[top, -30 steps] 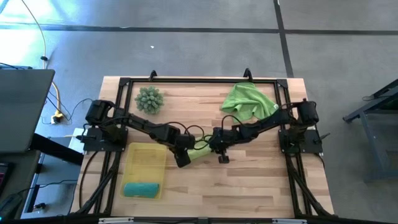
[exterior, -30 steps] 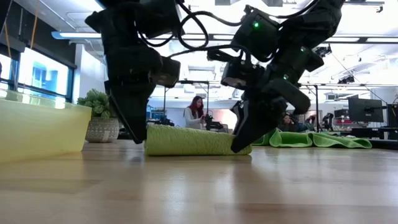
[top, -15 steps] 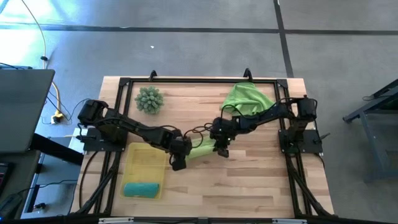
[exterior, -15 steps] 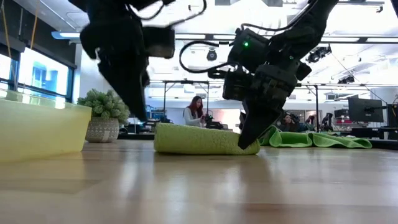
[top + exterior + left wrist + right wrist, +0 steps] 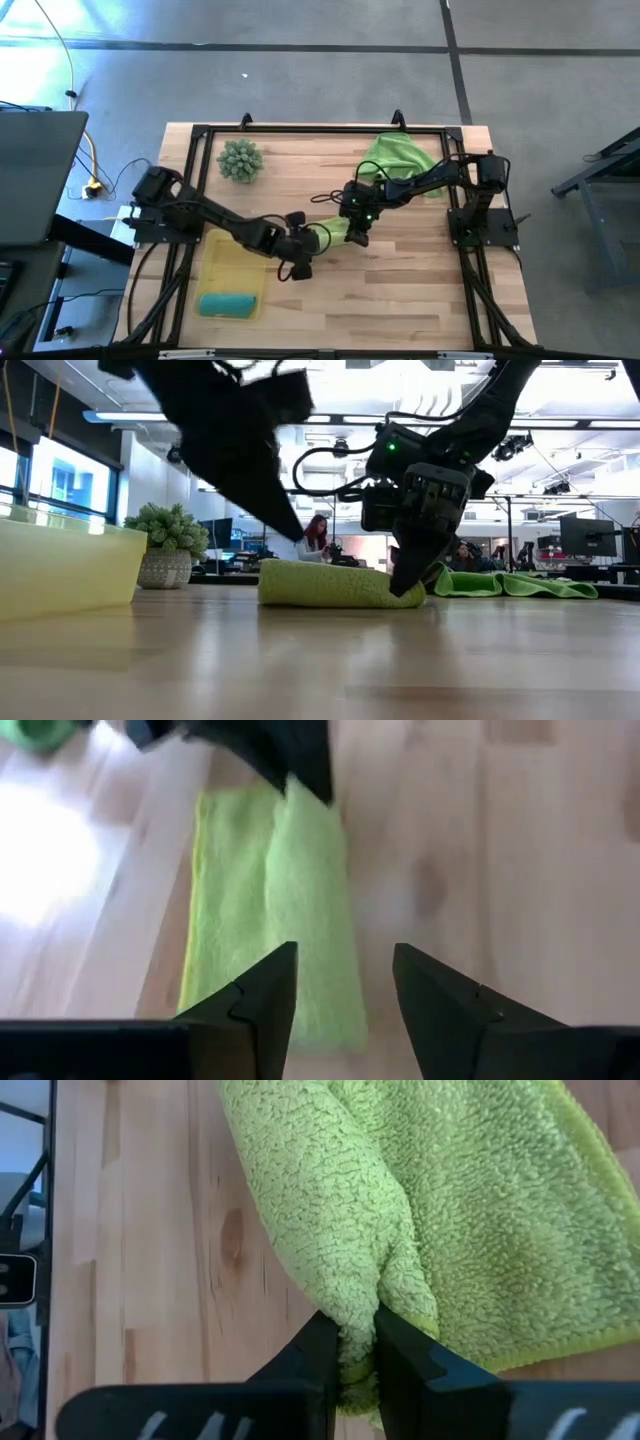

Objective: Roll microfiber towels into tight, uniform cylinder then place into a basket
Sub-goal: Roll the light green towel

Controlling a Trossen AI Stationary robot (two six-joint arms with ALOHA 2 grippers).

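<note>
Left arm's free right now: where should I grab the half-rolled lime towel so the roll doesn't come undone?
Judging from the left wrist view, take the lime towel at its near end, on the raised rolled ridge rather than the flat flap beside it, coming straight down with the jaws across the roll. The left gripper is open just short of that end; the right gripper already pinches the opposite end.
</note>
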